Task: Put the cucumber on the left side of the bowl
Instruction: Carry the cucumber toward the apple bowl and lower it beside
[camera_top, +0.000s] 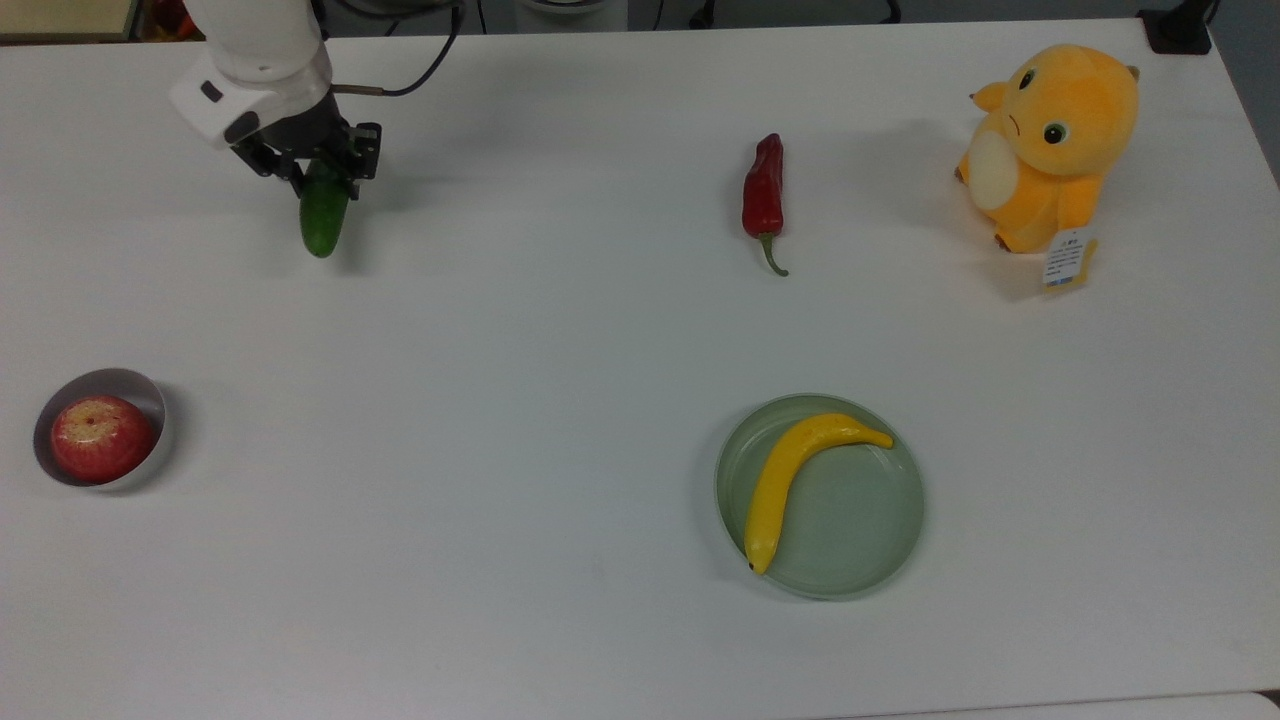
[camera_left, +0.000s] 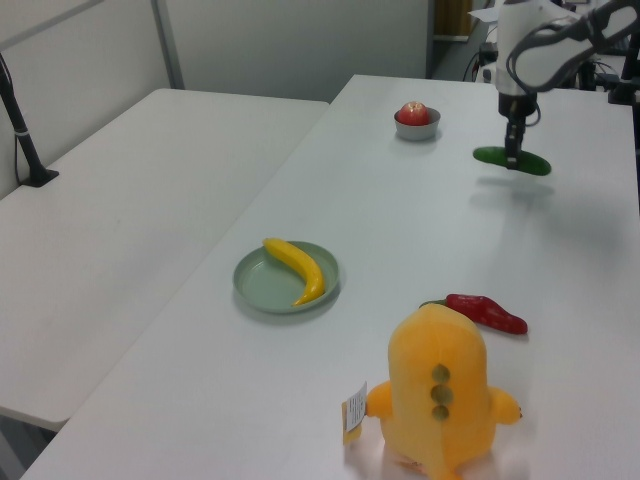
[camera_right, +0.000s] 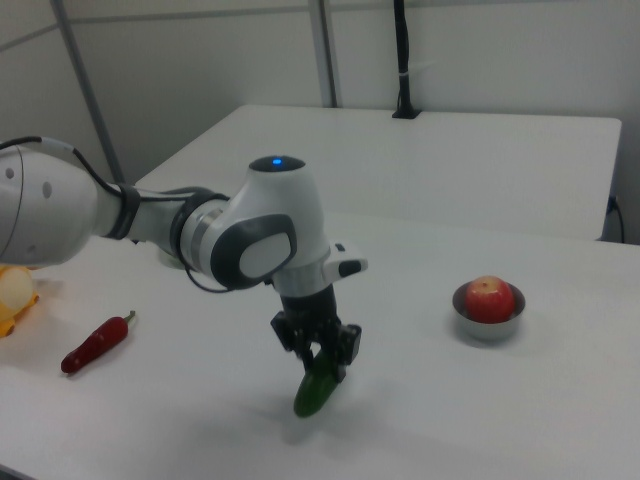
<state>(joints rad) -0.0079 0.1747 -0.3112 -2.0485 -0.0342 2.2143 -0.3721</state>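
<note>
The gripper (camera_top: 322, 172) has its fingers (camera_right: 343, 349) closed on the cucumber (camera_top: 322, 220), holding it near its middle so that the green body sticks out on both sides of them. In the left view the cucumber (camera_left: 512, 161) hangs clear of the counter (camera_left: 420, 230), nearly level, with its shadow on the white surface below. In the right view the cucumber (camera_right: 316, 388) tilts downward from the gripper (camera_right: 318, 348), its free end lowest.

The bowl (camera_top: 150, 395) sits at the top view's left edge, well apart from the cucumber, and holds a red apple (camera_top: 100, 437). In the left view the bowl (camera_left: 418, 128) lies to the left of the gripper (camera_left: 513, 152) and farther back; in the right view the bowl (camera_right: 488, 322) stands to the right of the cucumber.

A red chili (camera_top: 764, 195) lies on the counter (camera_top: 560, 330) toward the top view's right, its green stem pointing to the lower edge. An orange plush toy (camera_top: 1050, 140) with a paper tag stands near the top view's upper right corner. A pale green dish (camera_top: 860, 540) holds a yellow banana (camera_top: 785, 480) lying curved across it. In the left view the toy (camera_left: 440, 400) stands nearest, with the chili (camera_left: 485, 312) just beyond it and the dish (camera_left: 262, 292) to the left.
</note>
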